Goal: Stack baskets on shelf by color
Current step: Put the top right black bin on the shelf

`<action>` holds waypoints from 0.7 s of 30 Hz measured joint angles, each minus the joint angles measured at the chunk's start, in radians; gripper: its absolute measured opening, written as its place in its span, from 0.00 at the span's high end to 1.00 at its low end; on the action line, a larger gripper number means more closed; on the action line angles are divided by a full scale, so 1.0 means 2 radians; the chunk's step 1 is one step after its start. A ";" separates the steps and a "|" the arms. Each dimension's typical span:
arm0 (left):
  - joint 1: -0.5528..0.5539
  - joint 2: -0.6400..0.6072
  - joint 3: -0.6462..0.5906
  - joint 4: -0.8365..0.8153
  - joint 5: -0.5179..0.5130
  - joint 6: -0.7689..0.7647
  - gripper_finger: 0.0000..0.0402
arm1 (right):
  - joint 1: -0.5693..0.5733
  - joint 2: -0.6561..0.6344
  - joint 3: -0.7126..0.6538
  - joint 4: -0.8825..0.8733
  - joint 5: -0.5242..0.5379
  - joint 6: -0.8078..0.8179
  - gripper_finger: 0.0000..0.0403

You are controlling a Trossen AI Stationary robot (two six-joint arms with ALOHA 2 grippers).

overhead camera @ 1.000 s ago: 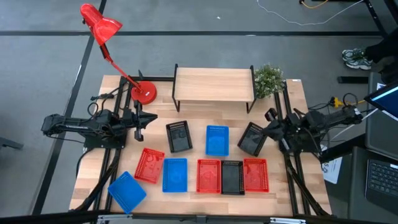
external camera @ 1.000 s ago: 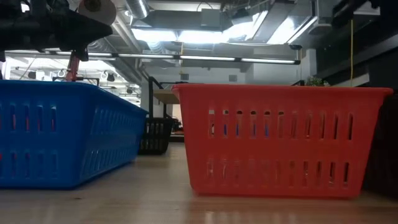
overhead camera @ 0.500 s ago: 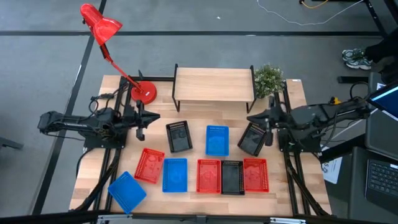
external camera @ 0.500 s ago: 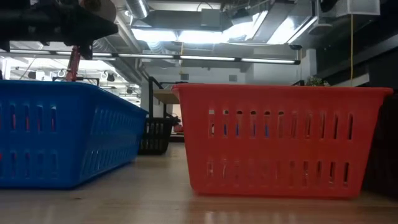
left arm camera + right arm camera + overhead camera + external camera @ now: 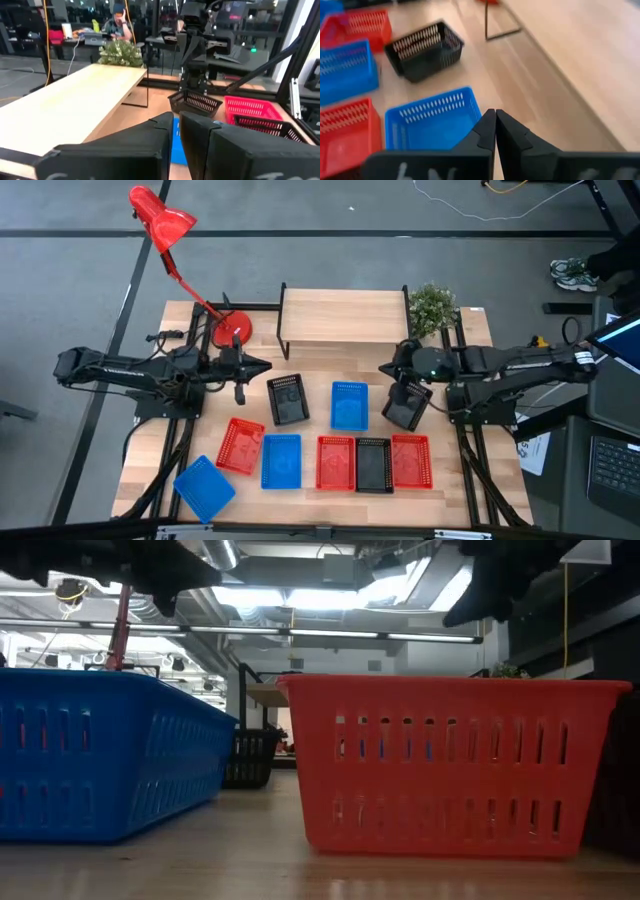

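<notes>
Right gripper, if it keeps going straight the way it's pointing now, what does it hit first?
Probably the blue basket just ahead of the shut right gripper; a black basket lies farther along. Depth is unclear, so it might pass above the blue one.

overhead, table-level, wrist views share baskets (image 5: 349, 405)
</notes>
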 joint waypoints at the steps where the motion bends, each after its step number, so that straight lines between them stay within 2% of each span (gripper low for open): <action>1: 0.000 0.012 0.006 0.001 0.000 0.000 0.94 | -0.004 0.005 0.000 -0.005 -0.008 -0.001 0.96; 9: 0.018 0.095 0.050 0.001 0.000 0.000 0.94 | -0.005 0.014 0.000 -0.020 -0.011 -0.041 0.96; 14: 0.031 0.134 0.062 0.000 0.000 -0.005 0.94 | 0.002 0.014 0.000 -0.020 -0.013 -0.039 0.96; 19: 0.031 0.163 0.066 0.007 -0.004 0.066 0.94 | 0.003 0.014 0.000 -0.020 -0.021 -0.030 0.96; 21: 0.031 0.172 0.066 0.021 -0.005 0.070 0.94 | 0.003 0.014 0.000 -0.022 -0.021 -0.024 0.96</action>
